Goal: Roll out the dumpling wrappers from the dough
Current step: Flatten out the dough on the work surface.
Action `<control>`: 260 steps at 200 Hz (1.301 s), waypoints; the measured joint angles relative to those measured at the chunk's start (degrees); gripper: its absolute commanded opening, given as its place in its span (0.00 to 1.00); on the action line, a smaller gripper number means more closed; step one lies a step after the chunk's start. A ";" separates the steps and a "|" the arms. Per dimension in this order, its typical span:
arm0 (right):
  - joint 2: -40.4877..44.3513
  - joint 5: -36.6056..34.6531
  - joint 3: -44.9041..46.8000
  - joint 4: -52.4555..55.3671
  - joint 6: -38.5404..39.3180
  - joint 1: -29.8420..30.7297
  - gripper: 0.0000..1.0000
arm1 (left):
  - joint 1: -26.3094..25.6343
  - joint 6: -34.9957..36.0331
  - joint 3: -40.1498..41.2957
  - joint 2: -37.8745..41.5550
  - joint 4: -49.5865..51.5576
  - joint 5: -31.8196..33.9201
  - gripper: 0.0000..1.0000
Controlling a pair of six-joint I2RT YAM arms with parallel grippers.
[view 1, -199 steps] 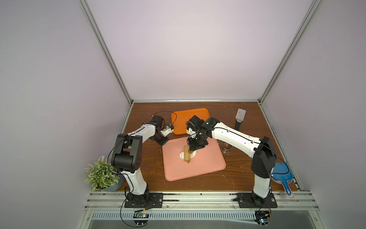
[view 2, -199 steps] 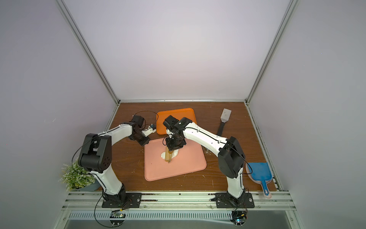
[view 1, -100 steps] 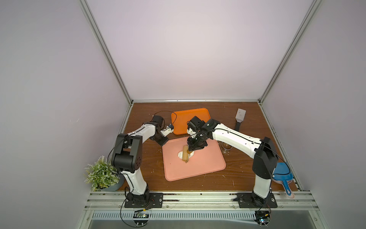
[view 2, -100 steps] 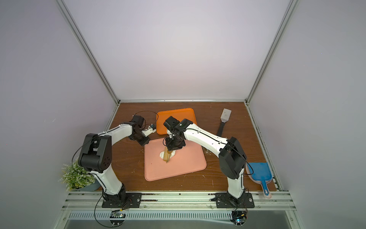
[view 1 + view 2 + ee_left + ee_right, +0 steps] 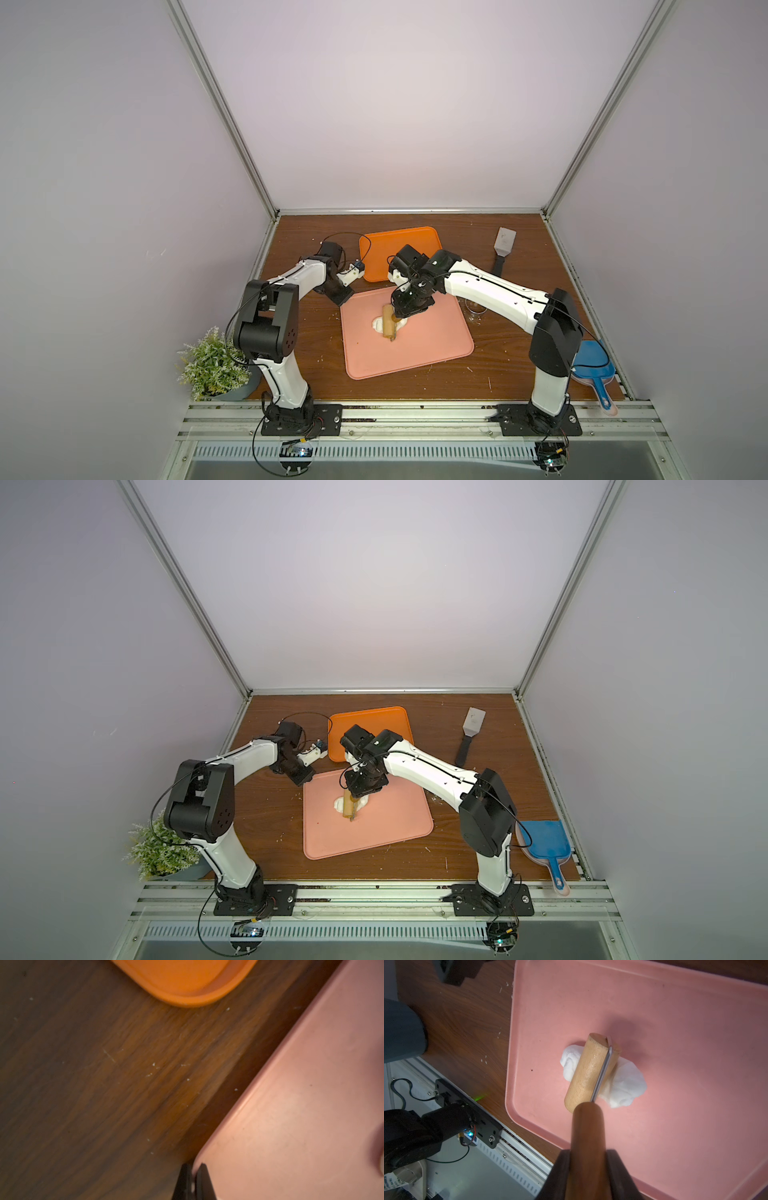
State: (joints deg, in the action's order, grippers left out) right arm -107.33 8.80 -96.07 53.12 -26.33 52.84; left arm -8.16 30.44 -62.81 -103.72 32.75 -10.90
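Observation:
A lumpy white piece of dough [image 5: 626,1082] lies mid-way on the pink tray [image 5: 675,1022], also seen in both top views as dough [image 5: 377,325] and dough [image 5: 338,803]. A wooden roller [image 5: 589,1070] rests across it. My right gripper [image 5: 587,1153] is shut on the roller's brown handle and hovers over the tray [image 5: 415,353] in a top view, where the right gripper [image 5: 405,309] hides part of the dough. My left gripper [image 5: 192,1167] is shut on the pink tray's [image 5: 291,1105] corner rim, at the tray's far left corner. The dumpling wrappers are not in view.
An orange tray [image 5: 399,249] lies just behind the pink one. A grey scraper [image 5: 504,245] lies at the back right. A blue dustpan [image 5: 592,365] sits at the front right edge. A potted plant [image 5: 212,365] stands at the front left. Dough crumbs dot the wooden table [image 5: 490,365].
The right gripper has risen slightly over the dough. The left arm has not moved.

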 measured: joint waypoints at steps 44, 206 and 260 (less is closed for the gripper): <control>0.00 -1.42 -3.61 4.85 1.68 0.31 0.00 | 0.00 -0.02 0.00 0.00 0.02 0.02 0.00; -4.20 5.01 -6.93 4.70 1.64 -0.85 0.00 | 0.00 -0.02 0.00 0.00 0.02 0.02 0.00; -4.31 7.26 -4.20 1.70 0.09 -1.62 0.00 | 0.00 -0.02 0.00 -0.04 0.02 0.02 0.00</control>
State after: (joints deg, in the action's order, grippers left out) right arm -111.63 16.05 -100.27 54.83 -26.24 51.22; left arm -8.16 30.41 -62.81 -103.77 32.77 -10.87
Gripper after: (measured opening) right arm 0.299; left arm 0.060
